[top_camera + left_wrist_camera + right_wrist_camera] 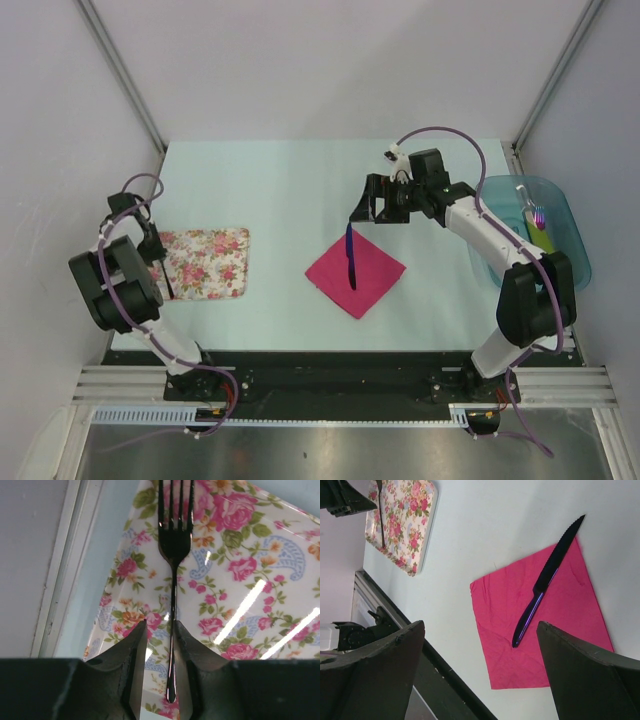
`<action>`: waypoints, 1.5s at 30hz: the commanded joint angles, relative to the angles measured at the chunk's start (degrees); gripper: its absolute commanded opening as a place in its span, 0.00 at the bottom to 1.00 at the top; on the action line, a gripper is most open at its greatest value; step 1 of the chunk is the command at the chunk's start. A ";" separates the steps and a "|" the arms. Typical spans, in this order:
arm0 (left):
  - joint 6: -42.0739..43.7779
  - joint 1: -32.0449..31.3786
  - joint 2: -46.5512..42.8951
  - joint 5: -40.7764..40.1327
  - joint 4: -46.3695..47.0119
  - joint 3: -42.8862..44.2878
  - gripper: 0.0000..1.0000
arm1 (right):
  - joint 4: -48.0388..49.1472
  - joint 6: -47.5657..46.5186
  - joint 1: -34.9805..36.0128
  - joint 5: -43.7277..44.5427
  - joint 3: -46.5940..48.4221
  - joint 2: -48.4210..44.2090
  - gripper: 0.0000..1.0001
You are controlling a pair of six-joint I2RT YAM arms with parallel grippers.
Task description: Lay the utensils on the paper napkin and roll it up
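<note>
Left end effector (160, 625), parted, straddles fork (174, 540) on floral tray (260, 580) — right end effector (481, 624) agape near napkin (560, 620).

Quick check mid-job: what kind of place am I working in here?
Probably a lab robot cell, not a dining room: plain white enclosure walls on metal posts, a pale table, and a mounting rail along its near edge.

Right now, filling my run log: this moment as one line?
left pincer: open, straddling handle of fork on floral tray | right pincer: open, empty, above napkin | knife: lying on napkin
</note>
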 commanded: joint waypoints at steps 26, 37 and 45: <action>-1.09 1.50 -5.66 3.63 5.77 0.18 0.28 | 3.18 1.19 0.21 -6.40 0.50 0.24 1.00; -0.57 1.50 -0.30 6.45 4.71 -1.58 0.29 | 2.91 1.27 0.30 -6.05 0.85 1.12 1.00; -0.30 1.50 3.04 5.39 5.50 -2.81 0.23 | 2.82 1.36 0.21 -6.31 0.93 1.64 1.00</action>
